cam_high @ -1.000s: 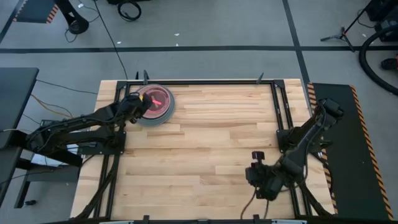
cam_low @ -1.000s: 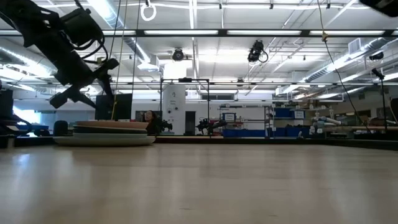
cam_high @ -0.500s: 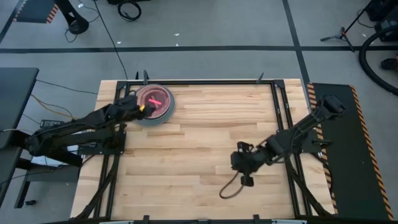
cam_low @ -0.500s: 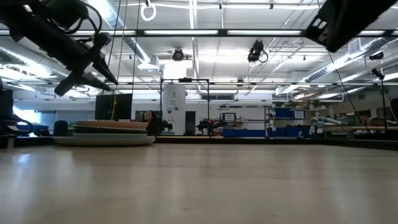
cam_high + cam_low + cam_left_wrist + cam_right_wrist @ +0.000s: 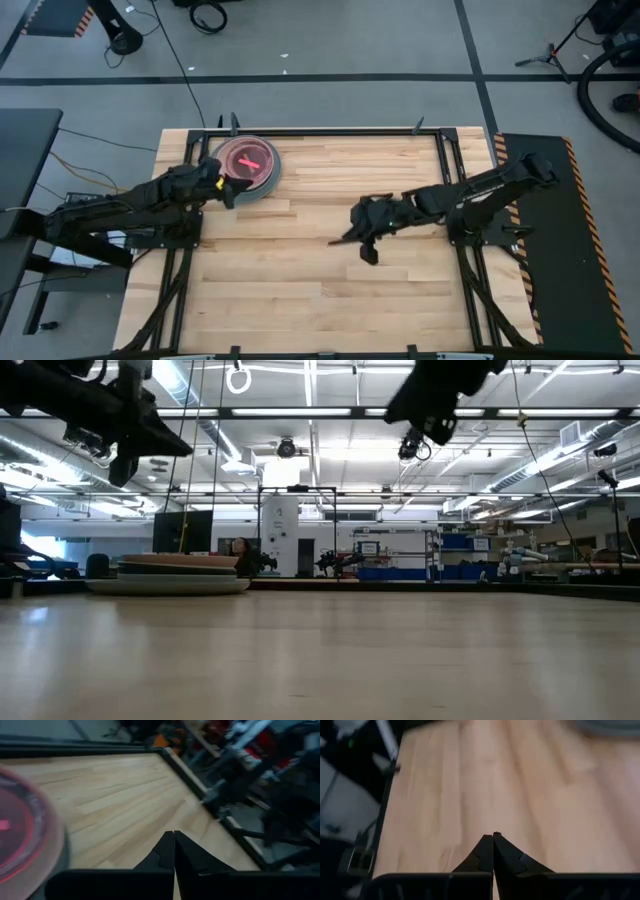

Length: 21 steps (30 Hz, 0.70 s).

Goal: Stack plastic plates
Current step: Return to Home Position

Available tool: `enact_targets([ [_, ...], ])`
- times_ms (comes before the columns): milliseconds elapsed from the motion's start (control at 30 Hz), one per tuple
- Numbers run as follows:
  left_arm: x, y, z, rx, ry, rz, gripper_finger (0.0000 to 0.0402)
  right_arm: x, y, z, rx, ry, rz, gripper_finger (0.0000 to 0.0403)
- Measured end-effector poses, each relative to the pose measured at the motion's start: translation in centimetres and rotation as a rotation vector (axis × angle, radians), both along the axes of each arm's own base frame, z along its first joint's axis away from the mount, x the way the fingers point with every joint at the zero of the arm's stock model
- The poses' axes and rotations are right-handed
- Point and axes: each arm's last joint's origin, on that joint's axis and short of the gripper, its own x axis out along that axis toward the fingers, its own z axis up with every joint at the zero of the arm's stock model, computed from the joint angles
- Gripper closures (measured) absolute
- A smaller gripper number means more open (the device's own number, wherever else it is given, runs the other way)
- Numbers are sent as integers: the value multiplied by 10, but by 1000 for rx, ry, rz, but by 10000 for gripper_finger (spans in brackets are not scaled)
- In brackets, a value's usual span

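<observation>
The plastic plates stand in one stack [image 5: 250, 165] at the table's far left. A translucent red-pink plate lies on top and a wide grey plate [image 5: 168, 586] rests on the wood at the bottom. The stack's edge also shows in the left wrist view [image 5: 22, 837]. My left gripper [image 5: 229, 188] is shut and empty. It hangs above the table just on the near side of the stack. My right gripper [image 5: 338, 240] is shut and empty too. It hangs over the middle of the table, pointing toward the left edge.
Bare wood [image 5: 330, 290] spreads across the middle, near and right parts of the table. A black frame rail [image 5: 330, 131] runs along the far edge, and side rails [image 5: 447, 180] run along the right. The room shows beyond the table in the low view.
My left gripper has drawn back from over the stack toward the near edge, risen, and shut. My right gripper has swung from the table's near right corner up and toward the middle, and now points left. The stack has kept still.
</observation>
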Motion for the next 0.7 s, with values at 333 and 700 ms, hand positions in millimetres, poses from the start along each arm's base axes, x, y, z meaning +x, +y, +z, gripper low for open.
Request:
enact_targets([
  [333,-13,-14,12,102,-267,-169,397,-3,-21,38,-21,-267,-109,398],
  [700,-15,-25,21,151,-442,-353,398,-39,-57,31,86,-517,-136,398],
])
